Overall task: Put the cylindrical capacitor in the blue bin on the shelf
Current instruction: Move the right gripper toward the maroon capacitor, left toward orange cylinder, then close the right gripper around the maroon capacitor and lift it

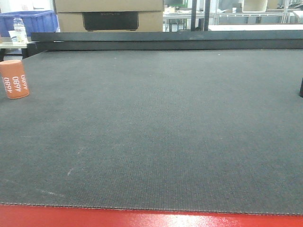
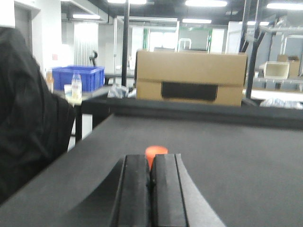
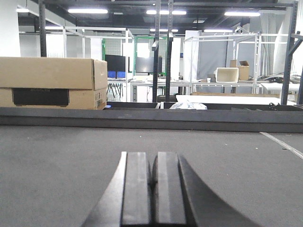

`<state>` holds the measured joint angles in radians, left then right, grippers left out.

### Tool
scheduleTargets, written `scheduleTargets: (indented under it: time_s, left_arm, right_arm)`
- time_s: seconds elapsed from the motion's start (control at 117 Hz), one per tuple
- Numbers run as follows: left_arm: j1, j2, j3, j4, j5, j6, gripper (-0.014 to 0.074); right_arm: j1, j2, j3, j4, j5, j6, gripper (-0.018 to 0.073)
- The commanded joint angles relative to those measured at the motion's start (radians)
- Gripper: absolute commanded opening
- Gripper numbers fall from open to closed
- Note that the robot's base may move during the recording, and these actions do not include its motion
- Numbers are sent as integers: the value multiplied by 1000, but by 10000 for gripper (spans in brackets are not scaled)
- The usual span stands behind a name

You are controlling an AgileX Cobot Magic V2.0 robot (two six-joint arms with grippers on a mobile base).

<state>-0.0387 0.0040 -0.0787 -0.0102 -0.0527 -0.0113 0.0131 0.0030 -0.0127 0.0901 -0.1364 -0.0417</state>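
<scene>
While my left claw (image 2: 150, 163) sits closed, empty: cylindrical capacitor (image 2: 156, 151) upright on surface (image 1: 165, 118), dead ahead, apart. Likewise my right claw (image 3: 152, 163): closed, empty. Risk: advancing unopened topples capacitor; cylinder rolls away.

The orange cylindrical capacitor (image 1: 14, 79), marked 4680, stands upright at far left.

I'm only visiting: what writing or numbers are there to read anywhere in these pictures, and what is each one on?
"4680": white, printed vertically and repeated around the side of the orange cylindrical capacitor.
Dark panel on the cardboard box: faint lettering, too blurred to read.
Small sticker on the end of that box, in the right wrist view: too small to read.
Clear bottle: nothing legible on it.
</scene>
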Motion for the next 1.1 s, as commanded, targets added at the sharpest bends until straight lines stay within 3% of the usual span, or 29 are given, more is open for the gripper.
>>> scheduleTargets:
  time_s: [0.0, 0.154, 0.265, 0.435, 0.581, 0.7, 0.811, 1.093]
  left_arm:
    - [-6, 26, -111, -5, 32, -4, -111]
    - [-6, 185, -353, 45, 166, -4, -95]
    - [-6, 344, -503, 71, 228, -4, 26]
    - [-11, 565, -662, 73, 229, -4, 295]
    - [-58, 671, -677, 86, 148, -2, 433]
    - [-83, 766, -677, 84, 115, -2, 538]
    - [-85, 834, -677, 67, 102, -2, 603]
    - [-85, 894, -677, 63, 35, -2, 601]
  right_arm:
    - [0, -3, -68, 20, -6, -2, -168]
    - [0, 25, -300, 22, 154, -2, -168]
    - [0, 153, -440, 20, 195, -2, -122]
    - [0, 408, -622, 20, 195, -2, 167]
    - [0, 603, -713, 16, 191, -2, 417]
    - [0, 733, -735, 14, 163, -2, 545]
    - [0, 827, -735, 14, 145, -2, 554]
    - [-2, 1134, -735, -16, 95, -2, 549]
